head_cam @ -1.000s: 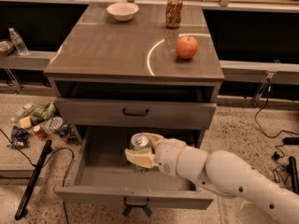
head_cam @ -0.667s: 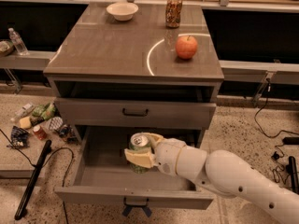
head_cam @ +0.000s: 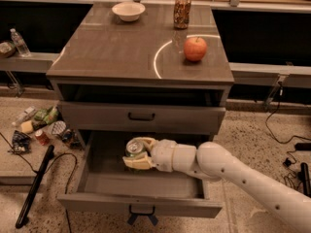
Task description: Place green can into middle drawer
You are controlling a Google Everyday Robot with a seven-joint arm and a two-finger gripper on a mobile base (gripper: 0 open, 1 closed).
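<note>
Lowered over the last second: the gripper (head_cam: pixel 138 155), reaching in from 4 o'clock, stays clamped on the green can (head_cam: pixel 134 148) inside the middle drawer (head_cam: pixel 109 181); release is pending.

Nothing in here can be read from where I stand. The green can (head_cam: pixel 135 147), the orange-brown can (head_cam: pixel 182 12) on the cabinet top and the wrappers (head_cam: pixel 44 116) on the floor show only pattern and colour. The gripper (head_cam: pixel 134 152) sits inside the open middle drawer (head_cam: pixel 97 203), clasping the green can.
</note>
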